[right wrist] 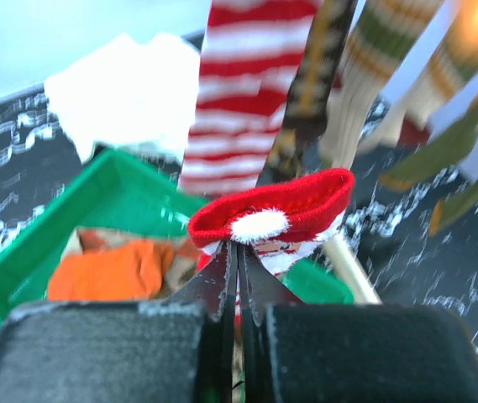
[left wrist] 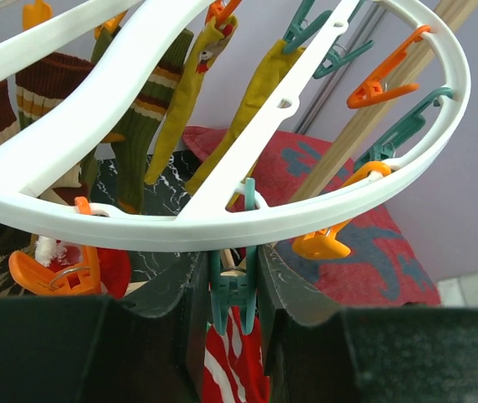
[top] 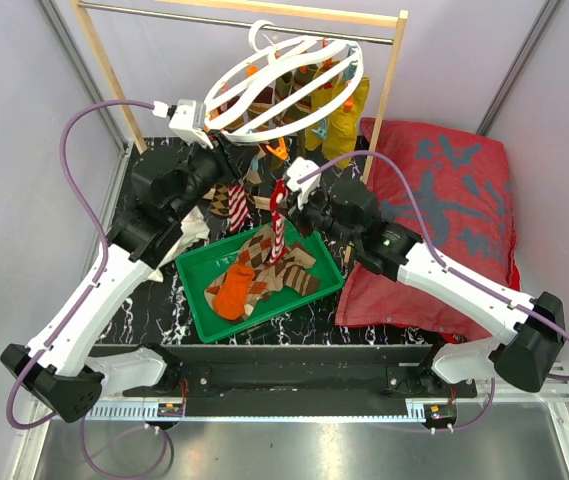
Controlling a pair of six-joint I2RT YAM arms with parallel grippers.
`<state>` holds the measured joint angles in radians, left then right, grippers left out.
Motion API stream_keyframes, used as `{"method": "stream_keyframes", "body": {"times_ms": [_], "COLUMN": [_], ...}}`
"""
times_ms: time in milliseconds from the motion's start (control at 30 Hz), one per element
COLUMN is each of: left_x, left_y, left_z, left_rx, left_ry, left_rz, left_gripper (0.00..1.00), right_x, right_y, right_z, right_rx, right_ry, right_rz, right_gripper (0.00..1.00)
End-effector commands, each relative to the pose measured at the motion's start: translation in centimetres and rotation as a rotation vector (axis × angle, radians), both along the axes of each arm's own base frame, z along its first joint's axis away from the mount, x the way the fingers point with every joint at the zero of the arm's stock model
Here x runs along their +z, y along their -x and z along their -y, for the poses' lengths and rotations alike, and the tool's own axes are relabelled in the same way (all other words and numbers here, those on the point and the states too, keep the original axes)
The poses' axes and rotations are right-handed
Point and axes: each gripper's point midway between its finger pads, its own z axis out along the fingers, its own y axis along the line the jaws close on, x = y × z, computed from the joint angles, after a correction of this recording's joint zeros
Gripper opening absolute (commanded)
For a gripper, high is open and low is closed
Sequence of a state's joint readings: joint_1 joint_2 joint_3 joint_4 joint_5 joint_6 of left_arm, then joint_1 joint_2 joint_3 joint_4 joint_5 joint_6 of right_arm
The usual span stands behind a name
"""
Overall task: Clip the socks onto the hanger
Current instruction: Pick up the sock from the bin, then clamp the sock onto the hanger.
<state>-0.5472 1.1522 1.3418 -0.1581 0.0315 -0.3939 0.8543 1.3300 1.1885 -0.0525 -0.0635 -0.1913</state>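
Above worktop centre: right gripper [right wrist: 237,262] fingers pressed together on the red cuff of the red-and-white striped sock [right wrist: 282,208]. Towards the far edge, left gripper [left wrist: 232,270] nearly closed, fingers touching both sides of a teal clip [left wrist: 232,300] under the hanger [left wrist: 222,227] ring. Green tray [top: 196,302], centre: orange sock [top: 232,295], argyle socks [top: 264,250]. Hanger white, tilted, at far edge; olive-yellow socks [left wrist: 255,101] clipped on.
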Motion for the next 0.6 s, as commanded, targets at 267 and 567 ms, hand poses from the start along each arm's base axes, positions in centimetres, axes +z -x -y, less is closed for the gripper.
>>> {"method": "stream_keyframes", "body": {"times_ms": [267,567], "left_x": [0.9,0.5], "left_y": [0.9,0.4], "left_z": [1.6,1.8], "left_rx": [-0.095,-0.089], "left_ry": [0.074,0.080], "left_rz": [0.030,0.041], "left_gripper": [0.00,0.00], "right_x": [8.5,9.2], "right_y": [-3.3,-3.2], "right_z": [-2.2,-2.6], "right_rx": [-0.012,0.012], "right_ry": [-0.186,-0.211], "right_rz": [0.174,0.158], "right_gripper": [0.00,0.00]}}
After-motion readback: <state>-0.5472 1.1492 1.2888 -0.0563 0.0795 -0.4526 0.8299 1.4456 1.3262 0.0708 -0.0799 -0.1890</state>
